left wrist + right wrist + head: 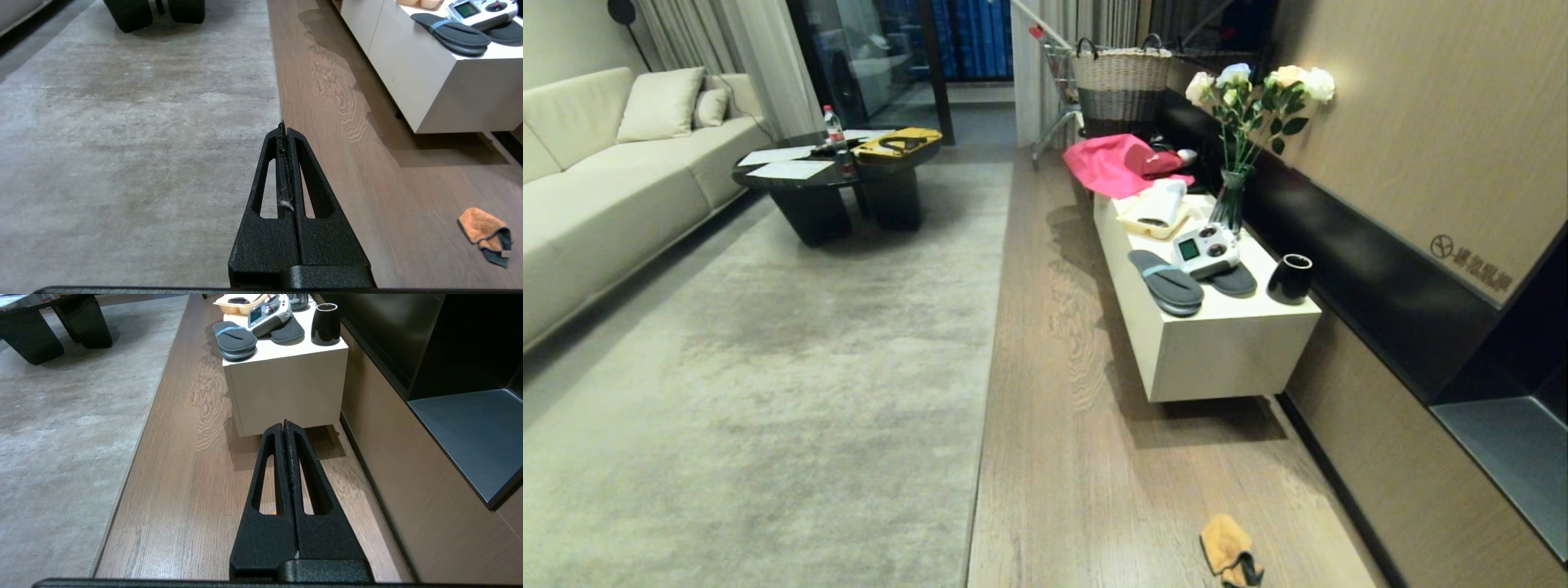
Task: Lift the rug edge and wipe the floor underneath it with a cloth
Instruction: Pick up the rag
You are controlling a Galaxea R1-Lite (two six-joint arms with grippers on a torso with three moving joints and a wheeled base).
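The left gripper (284, 128) has its fingers pressed together, holding nothing, above the rug edge (990, 343) lying flat at centre. The right gripper (285, 425) likewise, over bare floor (1086, 474). The crumpled cloth (1229, 551) sits lower right.

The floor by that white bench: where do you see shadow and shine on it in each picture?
Head view: the white bench casts a dark shadow onto the floor beneath and beside it. Left wrist view: pale sheen brightens the wood grain near the bench. Right wrist view: similar sheen beside the bench, shadow under it.
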